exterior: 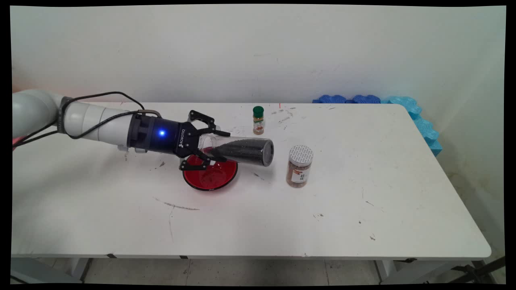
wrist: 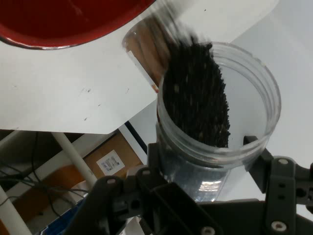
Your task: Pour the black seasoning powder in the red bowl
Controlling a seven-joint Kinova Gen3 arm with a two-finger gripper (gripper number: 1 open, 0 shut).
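Note:
My gripper (exterior: 213,147) is shut on a clear jar of black seeds (exterior: 242,150), gripping it near its left end. The jar lies almost level above the table, its right end a little lower and the seeds banked toward that end. Below the fingers stands a red bowl (exterior: 209,177), partly under the jar. In the hand view the jar (wrist: 205,112) fills the middle between my gripper's (wrist: 203,152) fingers, and the red bowl (wrist: 63,24) shows at the top left. Whether the jar's far end is capped I cannot tell.
A brown spice jar with a white patterned lid (exterior: 300,166) stands just right of the held jar, seen blurred behind it as the brown jar (wrist: 144,49). A small green-capped bottle (exterior: 258,120) stands behind. Blue foam (exterior: 419,117) lines the white table's (exterior: 322,217) far right corner.

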